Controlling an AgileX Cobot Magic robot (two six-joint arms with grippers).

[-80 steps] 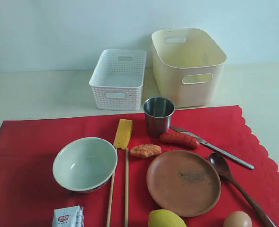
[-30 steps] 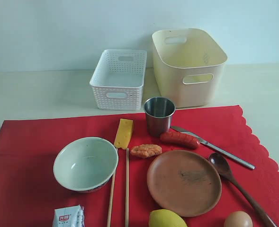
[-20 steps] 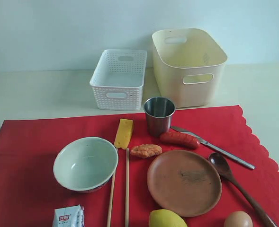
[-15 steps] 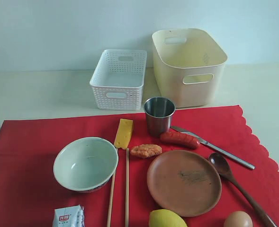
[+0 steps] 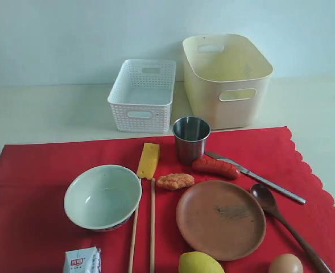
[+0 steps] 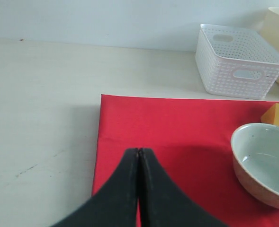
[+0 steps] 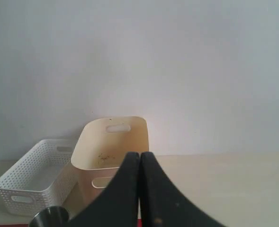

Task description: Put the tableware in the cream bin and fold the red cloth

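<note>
Pressing together the jaws of the left gripper [image 6: 139,152], empty, near the left edge of the red cloth [image 6: 153,123]; pressing the right gripper [image 7: 139,155] closed too. Showing chopsticks [image 5: 152,227], bowl [image 5: 102,196], plate [image 5: 220,219] and spoon [image 5: 263,196] lying mid-cloth, knife [image 5: 258,177] and cup [image 5: 190,139] farther back, cream bin [image 5: 227,96] beyond the cloth's far edge.

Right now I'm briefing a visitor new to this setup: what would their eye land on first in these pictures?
The big red cloth fills the foreground, set with a pale green bowl on the left, a brown plate on the right and a steel cup behind them. Beyond the cloth stand a cream bin and, to its left, a smaller white basket.
</note>
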